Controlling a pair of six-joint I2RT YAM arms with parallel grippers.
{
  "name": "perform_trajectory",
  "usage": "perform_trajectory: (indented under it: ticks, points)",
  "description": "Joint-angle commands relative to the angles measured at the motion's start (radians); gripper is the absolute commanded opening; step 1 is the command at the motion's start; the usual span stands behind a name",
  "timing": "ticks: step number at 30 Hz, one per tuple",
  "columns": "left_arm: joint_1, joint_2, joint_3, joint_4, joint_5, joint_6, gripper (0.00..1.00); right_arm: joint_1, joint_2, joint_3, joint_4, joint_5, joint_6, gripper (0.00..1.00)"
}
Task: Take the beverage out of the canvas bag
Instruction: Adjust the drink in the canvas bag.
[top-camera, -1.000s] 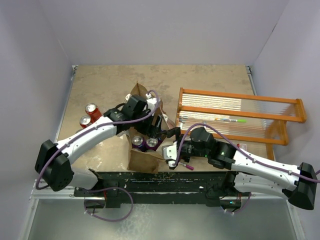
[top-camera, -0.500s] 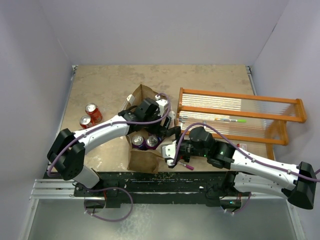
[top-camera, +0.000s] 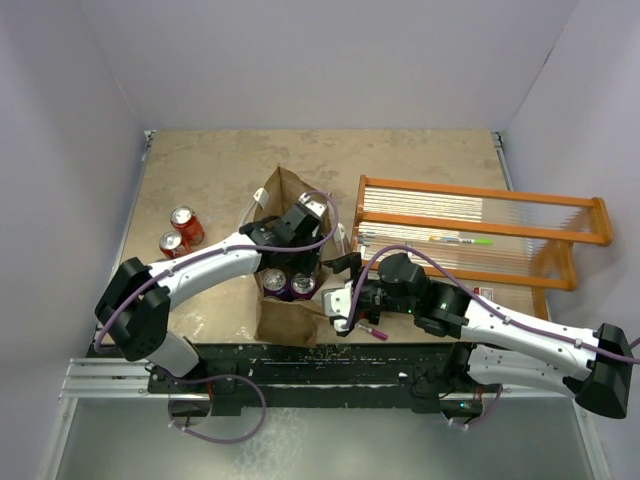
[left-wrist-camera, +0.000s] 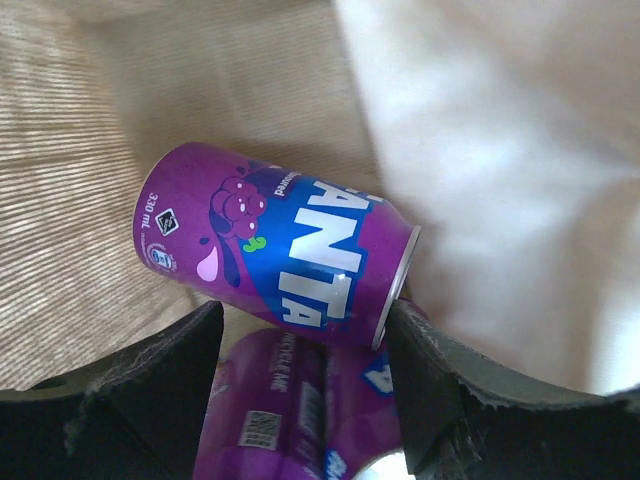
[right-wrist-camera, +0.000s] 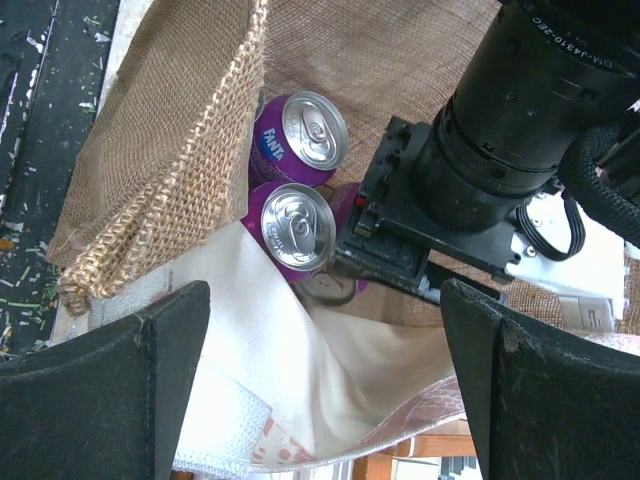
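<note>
The canvas bag (top-camera: 288, 312) stands open near the table's front, tan weave outside (right-wrist-camera: 180, 130) and white lining inside. It holds purple Fanta cans (top-camera: 289, 284). Two stand upright in the right wrist view (right-wrist-camera: 300, 225), with a third lower beside them. My left gripper (top-camera: 298, 258) reaches down into the bag, open. In its wrist view (left-wrist-camera: 305, 335) the fingers straddle purple cans, with one tilted can (left-wrist-camera: 280, 255) just ahead. My right gripper (top-camera: 339, 287) is open at the bag's right rim. In its own view (right-wrist-camera: 325, 335) the lining and a white handle strap lie between its fingers.
Two red cans (top-camera: 179, 231) stand on the table at the left. The orange wooden-framed rack (top-camera: 480, 232) fills the right side, close behind my right arm. A small pink object (top-camera: 377, 333) lies by the front edge. The left wrist (right-wrist-camera: 490, 150) crowds the bag's mouth.
My left gripper has shifted and turned a little over the bag's mouth and dropped lower inside it, towards the cans. The right arm and the bag have hardly moved.
</note>
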Motion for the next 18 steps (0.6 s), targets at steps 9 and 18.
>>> perform_trajectory:
  ticks: [9, 18]
  points:
    - [0.086, -0.069, 0.005, -0.039, -0.183, -0.071, 0.67, 0.002, 0.042, 0.021, -0.065, -0.017, -0.022, 0.98]
    - [0.21, -0.015, 0.051, 0.038, -0.073, -0.037, 0.67, 0.002, 0.078, 0.026, -0.011, -0.016, -0.02, 0.98]
